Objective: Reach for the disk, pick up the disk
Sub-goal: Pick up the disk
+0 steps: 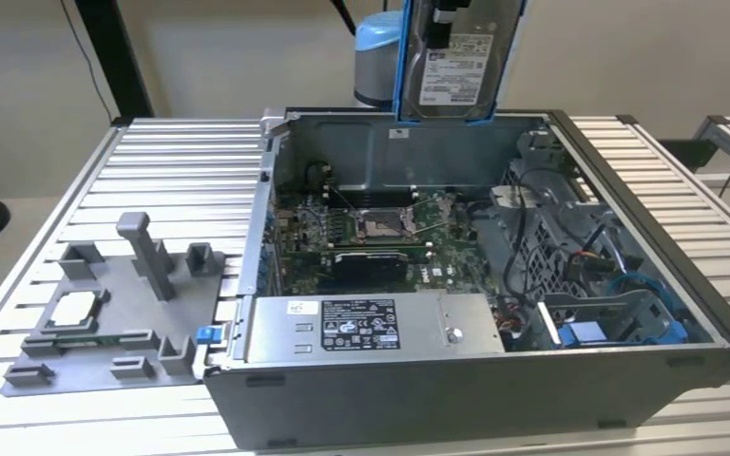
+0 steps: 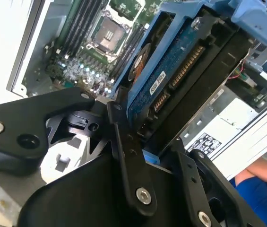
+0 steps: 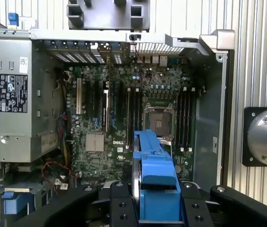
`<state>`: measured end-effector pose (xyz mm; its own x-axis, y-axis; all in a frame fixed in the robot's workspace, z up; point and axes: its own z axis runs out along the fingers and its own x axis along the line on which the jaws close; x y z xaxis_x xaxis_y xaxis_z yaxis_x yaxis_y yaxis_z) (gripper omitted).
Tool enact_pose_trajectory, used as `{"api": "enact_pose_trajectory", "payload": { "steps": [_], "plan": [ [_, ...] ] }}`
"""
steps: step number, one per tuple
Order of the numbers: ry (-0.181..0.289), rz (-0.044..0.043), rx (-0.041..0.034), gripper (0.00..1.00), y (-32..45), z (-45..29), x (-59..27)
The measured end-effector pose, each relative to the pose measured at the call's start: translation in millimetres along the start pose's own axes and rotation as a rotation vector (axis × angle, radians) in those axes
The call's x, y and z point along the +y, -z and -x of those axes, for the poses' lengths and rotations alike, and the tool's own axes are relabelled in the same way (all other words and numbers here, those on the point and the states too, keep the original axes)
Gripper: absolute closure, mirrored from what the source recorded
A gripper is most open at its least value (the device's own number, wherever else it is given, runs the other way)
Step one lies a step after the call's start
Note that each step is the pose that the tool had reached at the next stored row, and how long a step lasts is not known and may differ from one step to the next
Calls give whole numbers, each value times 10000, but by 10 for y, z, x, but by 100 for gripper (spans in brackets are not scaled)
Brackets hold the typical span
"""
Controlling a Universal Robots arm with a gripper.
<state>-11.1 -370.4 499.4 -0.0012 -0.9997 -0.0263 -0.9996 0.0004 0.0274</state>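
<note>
Now the arm hangs above the back wall of the open computer case [image 1: 492, 380], wrist pointing down, w/ the gripper [image 3: 158, 208] over the motherboard [image 3: 124, 118]. Its black fingers [image 2: 128, 161] are clamped on the disk [image 1: 456, 62], which is held upright, clear of the case, label facing the exterior view. The blue frame runs along the disk's edges; in the second wrist view the disk's circuit-board side shows between the fingers. Power supply [image 1: 372, 326] sits at the case's front wall. A grey fixture plate [image 1: 105, 313] lies on the slatted table [image 1: 163, 171], beside the case on the exterior view's left.
</note>
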Motion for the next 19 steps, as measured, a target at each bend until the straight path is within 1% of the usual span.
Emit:
{"api": "enact_pose_trajectory", "payload": {
  "steps": [19],
  "plan": [
    [0,5,0,100,13,0,-484]
  ]
}}
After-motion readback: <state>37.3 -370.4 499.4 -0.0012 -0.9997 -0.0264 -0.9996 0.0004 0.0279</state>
